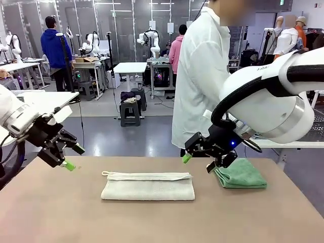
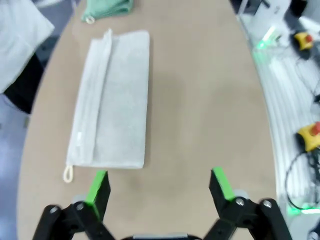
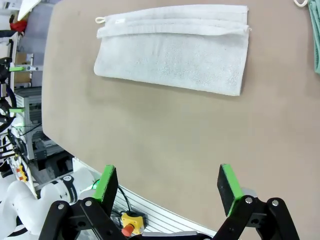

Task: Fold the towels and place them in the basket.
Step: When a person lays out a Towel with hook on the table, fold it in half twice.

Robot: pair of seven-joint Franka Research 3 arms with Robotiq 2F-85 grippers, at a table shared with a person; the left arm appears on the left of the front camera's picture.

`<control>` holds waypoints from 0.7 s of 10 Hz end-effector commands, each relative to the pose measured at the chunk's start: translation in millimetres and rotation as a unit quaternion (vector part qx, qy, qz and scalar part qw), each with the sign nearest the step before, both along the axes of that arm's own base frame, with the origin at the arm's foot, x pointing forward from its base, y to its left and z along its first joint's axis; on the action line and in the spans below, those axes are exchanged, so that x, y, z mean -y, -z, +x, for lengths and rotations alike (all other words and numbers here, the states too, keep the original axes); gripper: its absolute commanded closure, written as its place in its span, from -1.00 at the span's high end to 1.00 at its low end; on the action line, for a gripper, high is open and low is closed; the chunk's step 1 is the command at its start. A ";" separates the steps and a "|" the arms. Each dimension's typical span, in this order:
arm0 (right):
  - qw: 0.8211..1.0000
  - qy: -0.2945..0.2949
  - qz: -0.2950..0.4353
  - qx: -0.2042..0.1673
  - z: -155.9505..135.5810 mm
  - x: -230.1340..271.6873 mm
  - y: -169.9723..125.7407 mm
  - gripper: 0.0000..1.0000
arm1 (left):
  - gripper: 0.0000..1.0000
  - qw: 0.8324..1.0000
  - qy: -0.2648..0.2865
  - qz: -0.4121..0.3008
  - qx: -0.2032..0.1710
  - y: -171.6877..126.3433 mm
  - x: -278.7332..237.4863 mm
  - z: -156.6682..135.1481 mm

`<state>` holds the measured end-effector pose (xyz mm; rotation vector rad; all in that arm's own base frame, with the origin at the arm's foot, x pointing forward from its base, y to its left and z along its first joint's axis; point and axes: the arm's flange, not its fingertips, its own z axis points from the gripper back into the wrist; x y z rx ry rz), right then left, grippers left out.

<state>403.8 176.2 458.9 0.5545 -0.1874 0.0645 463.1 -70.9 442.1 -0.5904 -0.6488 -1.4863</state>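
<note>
Tan table (image 1: pixel 152 223), plain top. Cream-white towel (image 1: pixel 148 186) folded into long strip, flat mid-table, between left claw (image 1: pixel 74 157) and right claw (image 1: pixel 198 163), lower than both. Its corner loop (image 2: pixel 67 173) at end nearer left claw. Mint green towel (image 1: pixel 242 173) folded, just beside right claw, on side away from cream one.

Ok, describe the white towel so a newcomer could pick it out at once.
Start at the brown table. Near its middle lies the white towel, folded into a long flat strip with a corner loop. The other cloth, the green towel, is a smaller bundle on the robot's right.
</note>
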 end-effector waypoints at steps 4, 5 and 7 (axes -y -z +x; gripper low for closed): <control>1.000 -0.006 -0.006 -0.003 3.9 2.1 -4.2 1.00 | 1.00 0.991 0.005 -0.133 0.009 31.5 -27.9 6.0; 1.000 -0.006 -0.006 -0.003 3.9 2.1 -4.2 1.00 | 1.00 0.990 0.001 -0.141 0.006 34.9 -30.1 5.5; 1.000 -0.004 -0.003 0.001 0.7 0.1 -2.1 1.00 | 1.00 0.993 -0.003 -0.119 0.007 30.5 -32.7 5.2</control>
